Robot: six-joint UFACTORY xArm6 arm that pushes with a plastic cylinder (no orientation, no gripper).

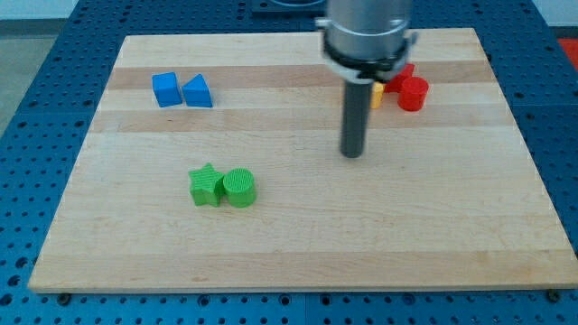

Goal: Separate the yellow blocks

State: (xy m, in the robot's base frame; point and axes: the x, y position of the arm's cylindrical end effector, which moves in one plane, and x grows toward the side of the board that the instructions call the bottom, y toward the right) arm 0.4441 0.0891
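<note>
— Camera view had my tip (351,153) resting on bare wood a little right of the board's middle, touching no block. There were no jaws to speak of: the arm ended in a plain dark rod, so nothing could open, close or hold.

— And the yellow blocks, where were they from the tip?

— Up and slightly to the view's right. Only a sliver of yellow (377,96) showed, just past the rod's right edge, below the arm's grey housing (368,32). Its shape could not be made out, and I could not tell whether it was one block or two; the rod and housing hid most of it.

— Anything crowding it?

— Yes. A red cylinder (414,93) sat just to the right of the yellow, not quite touching it, and a second red block (405,71) peeked out above, shape unclear.

— So what did the next push hinge on?

— In my judgement, on that direction: the yellow lay toward the view's top from the tip, near the board's (271,244) far edge, so the tip would need to travel upward and come between the yellows rather than at the reds.

— The other blocks?

— Well apart. A green star (206,185) touching a green cylinder (240,188) lay to the lower left; a blue cube (165,89) and blue triangular block (198,92) sat at the upper left.
</note>
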